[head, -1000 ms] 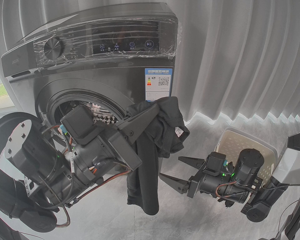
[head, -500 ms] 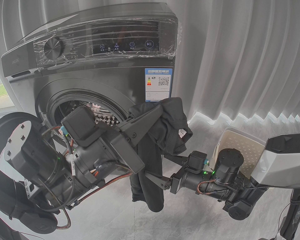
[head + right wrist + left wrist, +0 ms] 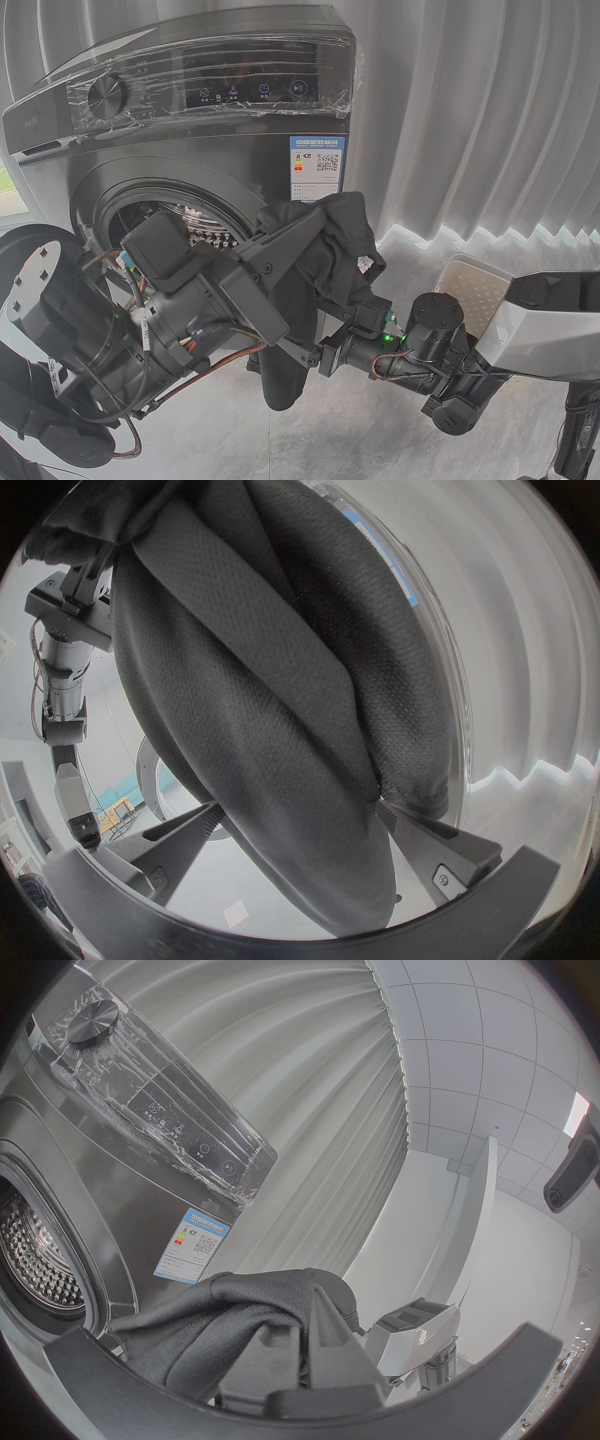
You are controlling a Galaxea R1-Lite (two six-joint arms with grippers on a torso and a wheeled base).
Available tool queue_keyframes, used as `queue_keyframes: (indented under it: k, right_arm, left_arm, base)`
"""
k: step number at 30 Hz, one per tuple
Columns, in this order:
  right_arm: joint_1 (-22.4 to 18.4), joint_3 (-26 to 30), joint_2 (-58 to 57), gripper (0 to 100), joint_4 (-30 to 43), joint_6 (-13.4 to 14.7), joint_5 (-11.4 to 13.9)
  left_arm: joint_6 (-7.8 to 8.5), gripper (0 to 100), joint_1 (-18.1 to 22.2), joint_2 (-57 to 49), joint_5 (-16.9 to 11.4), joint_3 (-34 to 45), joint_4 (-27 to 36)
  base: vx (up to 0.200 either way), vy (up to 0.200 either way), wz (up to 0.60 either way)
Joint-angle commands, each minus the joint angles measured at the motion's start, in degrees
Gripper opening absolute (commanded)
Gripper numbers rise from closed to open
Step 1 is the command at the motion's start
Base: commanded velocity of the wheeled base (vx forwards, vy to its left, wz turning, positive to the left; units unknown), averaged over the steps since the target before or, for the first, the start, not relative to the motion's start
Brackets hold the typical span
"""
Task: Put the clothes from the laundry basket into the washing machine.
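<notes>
A black garment hangs from my left gripper, which is shut on its bunched top, in front of the washing machine and just right of the open drum. In the left wrist view the cloth is pinched at the gripper's tip. My right gripper is open, one finger on each side of the garment's hanging lower part. In the right wrist view the cloth fills the gap between the spread fingers of that gripper. The white laundry basket stands on the floor at the right, partly behind the right arm.
The machine's round door stands swung open at the far left. White curtains hang behind and to the right of the machine. Bare grey floor lies below the grippers.
My right arm has swung left from beside the basket, and its open fingers now straddle the hanging cloth. The garment's lower end has shifted left and up. The left gripper has barely moved.
</notes>
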Motion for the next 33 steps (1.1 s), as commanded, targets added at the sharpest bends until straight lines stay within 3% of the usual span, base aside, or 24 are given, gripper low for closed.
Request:
queue_keyframes:
  k: [1,14,22,23,31,33]
  right_arm:
    - [0.83,-1.20,0.78,100,-0.01,0.01,-0.05]
    - [4.44,-1.38,2.10,100,-0.01,0.27,0.21]
    - [4.44,-3.58,3.86,100,-0.10,0.45,-0.32]
    - [4.44,-3.75,3.86,0,-0.10,0.45,-0.40]
    - [4.61,-3.22,3.15,0,-0.19,0.54,-0.49]
    - [4.70,-0.67,1.75,0,-0.19,0.54,-0.49]
  left_arm:
    - [-0.03,0,-0.07,0.17,0.03,0.01,-0.01]
    - [-0.03,0,-0.25,0.26,0.03,-0.16,-0.10]
    - [-0.03,0,-0.34,0.26,0.03,-0.16,-0.54]
    - [-0.03,0,-0.42,0.26,0.03,-0.16,-0.54]
    - [-0.12,0,0.19,0.43,0.03,-0.25,-0.54]
    - [-0.12,0,0.54,1.31,0.12,-0.25,-0.63]
  base:
    - [0.000,0.000,0.00]
    - [0.000,0.000,0.00]
    - [0.000,0.000,0.00]
    - [0.000,0.000,0.00]
    - [0.000,0.000,0.00]
    - [0.000,0.000,0.00]
